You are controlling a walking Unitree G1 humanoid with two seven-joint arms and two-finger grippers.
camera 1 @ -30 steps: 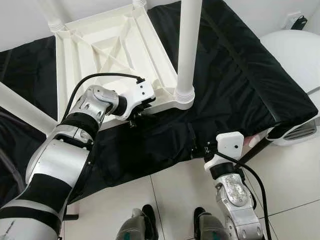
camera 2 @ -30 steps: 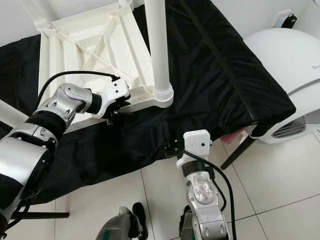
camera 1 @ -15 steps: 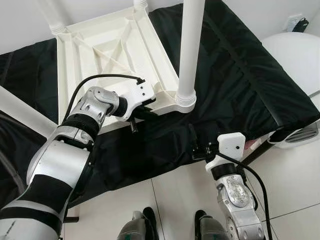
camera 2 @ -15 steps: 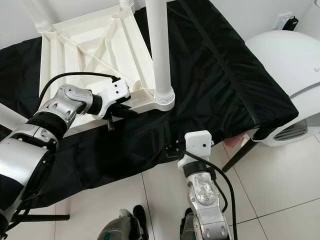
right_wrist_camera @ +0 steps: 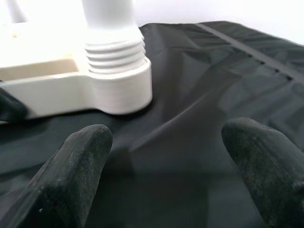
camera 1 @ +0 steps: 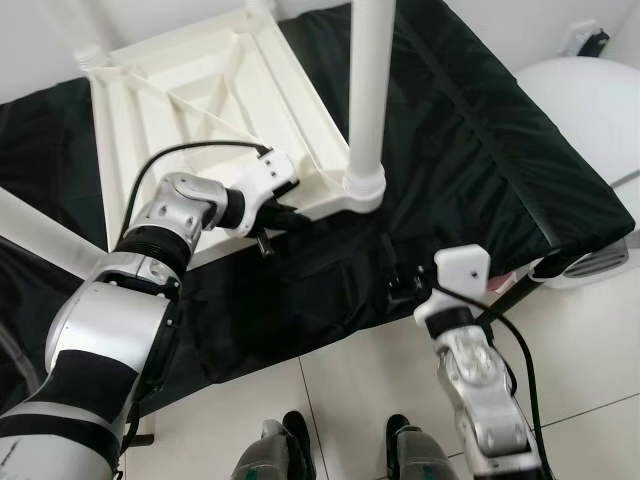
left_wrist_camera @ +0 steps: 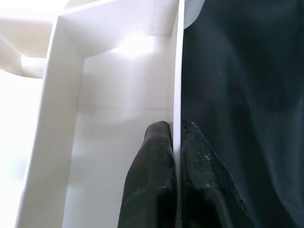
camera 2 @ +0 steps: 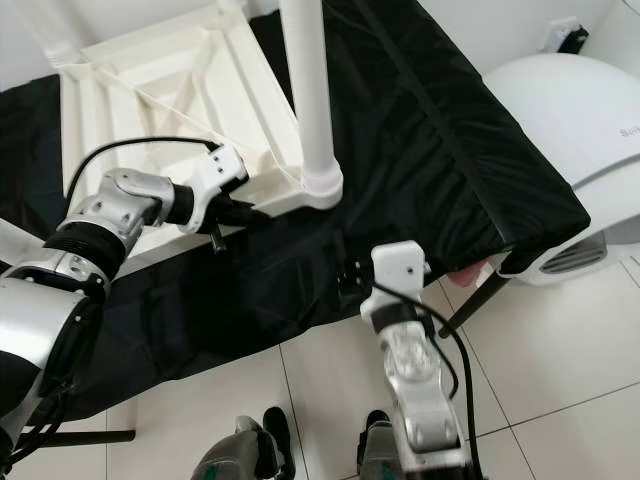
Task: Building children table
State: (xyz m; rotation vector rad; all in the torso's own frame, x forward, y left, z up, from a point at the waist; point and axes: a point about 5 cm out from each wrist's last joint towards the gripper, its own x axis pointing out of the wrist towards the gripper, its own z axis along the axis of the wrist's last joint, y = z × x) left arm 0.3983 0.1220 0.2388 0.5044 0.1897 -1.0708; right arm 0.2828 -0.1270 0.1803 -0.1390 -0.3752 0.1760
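While the white tabletop [camera 1: 200, 110] lies upside down on the black-draped surface [camera 1: 480, 160], the left end effector [camera 1: 283, 213] grips its near rim.
One leg [camera 1: 366, 90] stands upright in the near corner socket beside that grip; the fingers [left_wrist_camera: 152, 180] pinch the thin rim wall between them. The right end effector [right_wrist_camera: 175, 166] hovers spread wide at the surface's front edge, holding nothing.

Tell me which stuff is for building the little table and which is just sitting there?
For the job:
upside-down white tabletop
screwed-in white leg
left gripper, pinching the tabletop's rim
right gripper, open near the leg's base

Just there:
black cloth
white rounded appliance
tiled floor
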